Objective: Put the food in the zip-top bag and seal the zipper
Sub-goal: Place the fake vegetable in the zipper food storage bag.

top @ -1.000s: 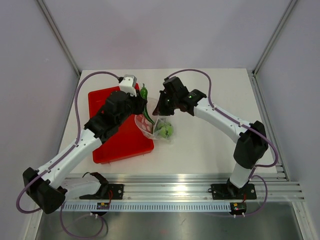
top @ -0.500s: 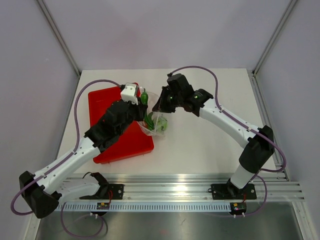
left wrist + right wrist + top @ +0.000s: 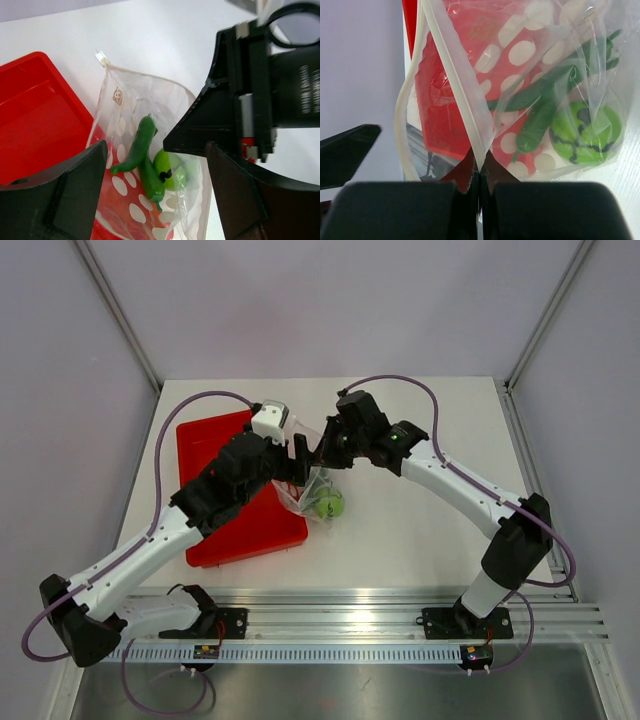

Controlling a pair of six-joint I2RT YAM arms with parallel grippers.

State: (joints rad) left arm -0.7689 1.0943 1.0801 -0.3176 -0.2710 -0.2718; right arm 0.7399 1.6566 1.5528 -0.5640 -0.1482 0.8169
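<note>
The clear zip-top bag (image 3: 316, 496) with white dots hangs from my right gripper (image 3: 323, 462), which is shut on its upper edge beside the pale zipper (image 3: 454, 75). The food is inside the bag. The lime-green ball (image 3: 329, 506) lies at the bottom. The dark green pod (image 3: 138, 146) leans against the ball (image 3: 172, 169). Both show through the plastic in the right wrist view, the pod (image 3: 540, 116) left of the ball (image 3: 587, 135). My left gripper (image 3: 299, 460) stands open at the bag's mouth. Its fingers (image 3: 75, 192) straddle the bag (image 3: 125, 190) and hold nothing.
A flat red tray (image 3: 222, 515) lies on the white table under my left arm, its right edge just beside the bag. In the left wrist view the tray (image 3: 40, 110) fills the left side, and the right gripper's black body (image 3: 250, 95) is close on the right.
My left gripper has opened and let go of the dark green pod, which now lies in the bag. Both grippers have drawn closer together. The right gripper stays shut on the bag.
</note>
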